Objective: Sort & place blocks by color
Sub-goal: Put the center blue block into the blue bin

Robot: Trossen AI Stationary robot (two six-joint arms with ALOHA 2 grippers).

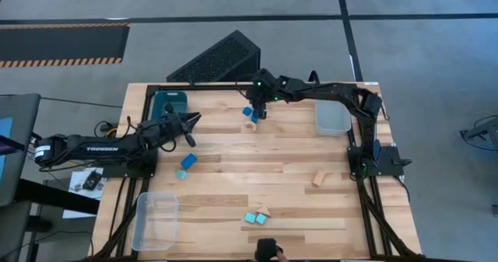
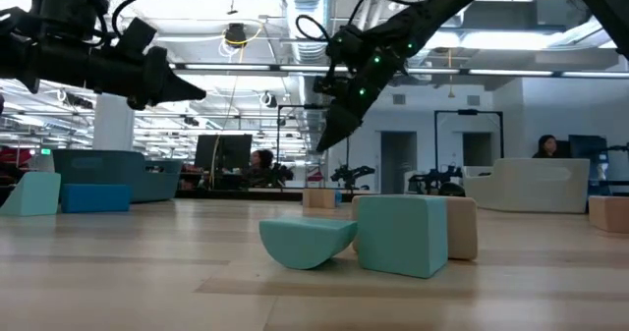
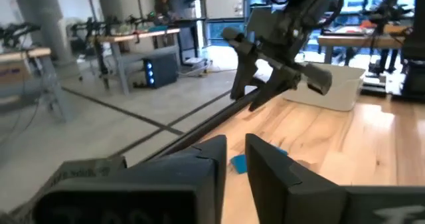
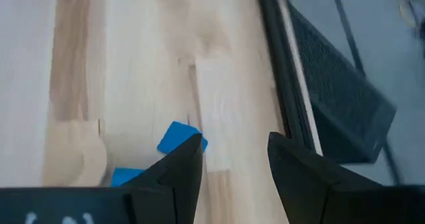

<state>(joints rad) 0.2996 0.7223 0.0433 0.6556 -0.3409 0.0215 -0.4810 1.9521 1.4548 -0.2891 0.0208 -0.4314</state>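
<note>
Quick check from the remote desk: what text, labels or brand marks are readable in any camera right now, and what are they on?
"TROSSEN": white lettering on the left arm, read in the high view.
Left wrist view: pale marks on that arm's own housing at the picture's bottom, too blurred to read.
Right wrist view: the same, too blurred to read.
Low view: no readable text.

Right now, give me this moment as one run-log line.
right gripper: open, above blue blocks at far edge | left gripper: slightly apart, empty, raised near teal bin | turquoise blocks: near edge, unsorted
</note>
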